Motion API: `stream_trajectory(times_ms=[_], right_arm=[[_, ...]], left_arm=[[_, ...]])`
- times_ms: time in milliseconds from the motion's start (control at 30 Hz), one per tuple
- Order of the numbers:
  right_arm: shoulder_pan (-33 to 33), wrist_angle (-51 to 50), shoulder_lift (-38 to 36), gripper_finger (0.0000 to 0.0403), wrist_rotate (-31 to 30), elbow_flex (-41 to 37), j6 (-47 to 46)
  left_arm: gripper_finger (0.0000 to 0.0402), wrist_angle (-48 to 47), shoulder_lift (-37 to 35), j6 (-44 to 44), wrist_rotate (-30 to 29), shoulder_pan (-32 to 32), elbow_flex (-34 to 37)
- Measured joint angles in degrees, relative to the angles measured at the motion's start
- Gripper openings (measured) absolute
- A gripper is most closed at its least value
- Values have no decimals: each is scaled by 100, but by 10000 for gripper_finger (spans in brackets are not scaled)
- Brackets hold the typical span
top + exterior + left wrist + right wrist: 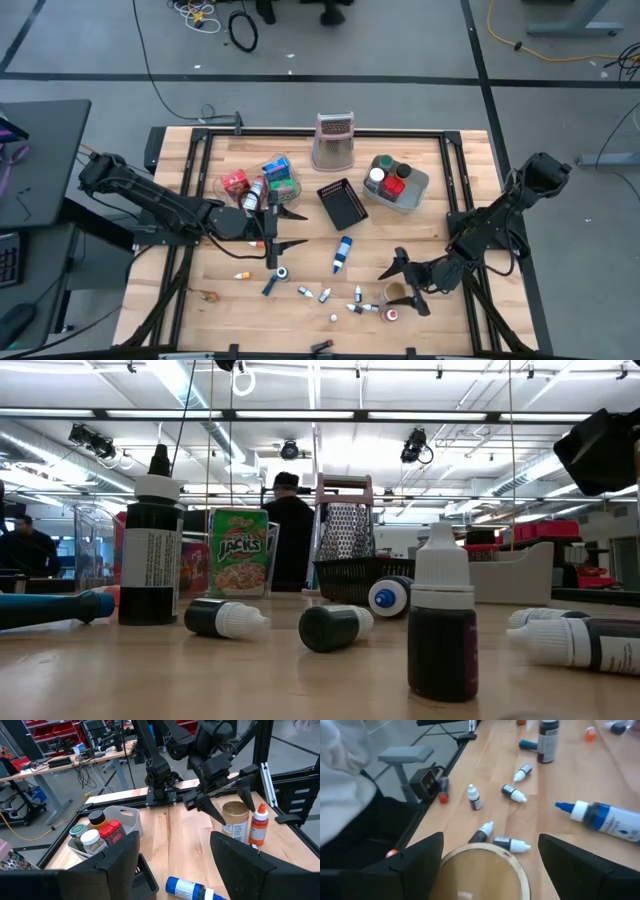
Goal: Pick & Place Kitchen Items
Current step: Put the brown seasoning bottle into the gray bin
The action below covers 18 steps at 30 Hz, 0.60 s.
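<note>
Two grippers are showing from above: the right gripper [410,283] is hanging spread on either side of a tan can [396,292] near the table's front edge [300,345], the left gripper [290,228] gaping over bare wood, well apart from the blue-white bottle [343,253]. At table level, vials [335,627] are lying loosely spaced. Through the right wrist, the can's rim [487,865] is sitting between wide fingers [417,862]

Grey floor [400,40], cables [243,28], ceiling striplights [310,415]
</note>
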State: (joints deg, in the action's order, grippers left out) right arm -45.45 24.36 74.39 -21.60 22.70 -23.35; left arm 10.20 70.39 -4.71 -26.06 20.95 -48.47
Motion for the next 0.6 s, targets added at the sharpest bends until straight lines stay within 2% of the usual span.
stream_trajectory(times_ms=[267, 467, 600], right_arm=[[-1, 267, 0, 336, 180, 0, 445], [-2, 151, 30, 336, 184, 0, 368], [-2, 219, 172, 336, 479, 0, 306]], left_arm=[[252, 7, 0, 2, -2, 0, 0], [252, 66, 0, 1, -2, 0, 2], [252, 116, 0, 2, -2, 0, 2]])
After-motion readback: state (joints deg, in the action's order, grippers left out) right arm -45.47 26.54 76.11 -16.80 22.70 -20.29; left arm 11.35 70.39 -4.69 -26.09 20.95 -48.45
